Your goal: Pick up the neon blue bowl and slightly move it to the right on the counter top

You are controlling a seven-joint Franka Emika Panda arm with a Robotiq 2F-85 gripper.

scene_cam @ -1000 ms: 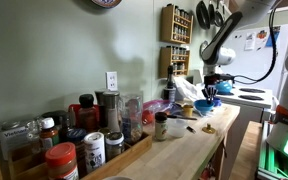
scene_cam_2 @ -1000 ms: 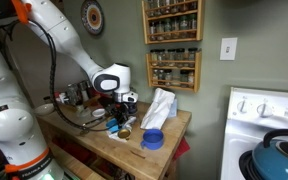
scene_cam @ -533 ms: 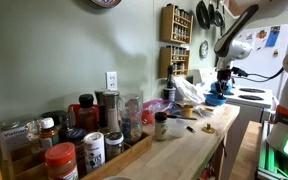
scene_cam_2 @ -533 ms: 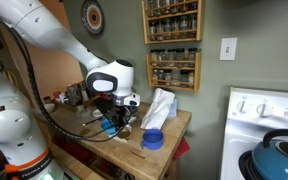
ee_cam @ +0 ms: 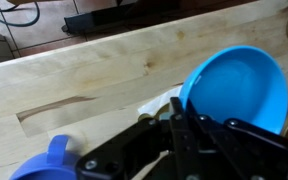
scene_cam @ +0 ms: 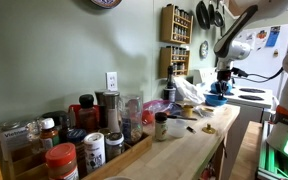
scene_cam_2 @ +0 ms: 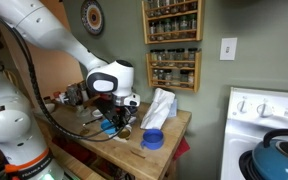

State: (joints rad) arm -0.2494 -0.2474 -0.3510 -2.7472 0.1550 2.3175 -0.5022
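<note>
The neon blue bowl (ee_cam: pixel 236 88) fills the right of the wrist view, over the light wooden counter top (ee_cam: pixel 84 70). My gripper (ee_cam: pixel 179 125) is shut on the bowl's near rim. In both exterior views the gripper (scene_cam: pixel 221 88) (scene_cam_2: pixel 114 118) hangs low over the counter top (scene_cam: pixel 184 150) (scene_cam_2: pixel 170 124), with the bowl (scene_cam: pixel 215 100) (scene_cam_2: pixel 112 126) a small blue patch at its fingers. I cannot tell whether the bowl touches the wood.
A second blue cup-like thing (scene_cam_2: pixel 152 139) (ee_cam: pixel 44 162) sits on the counter near the bowl. A white crumpled bag (scene_cam_2: pixel 160 104) stands behind it. Jars and bottles (scene_cam: pixel 84 140) crowd one end. A white stove with a blue kettle (scene_cam_2: pixel 280 155) adjoins the counter.
Since a second ago the arm has shifted along the counter with the bowl in the gripper. Over the last half second the arm has moved only a little.
</note>
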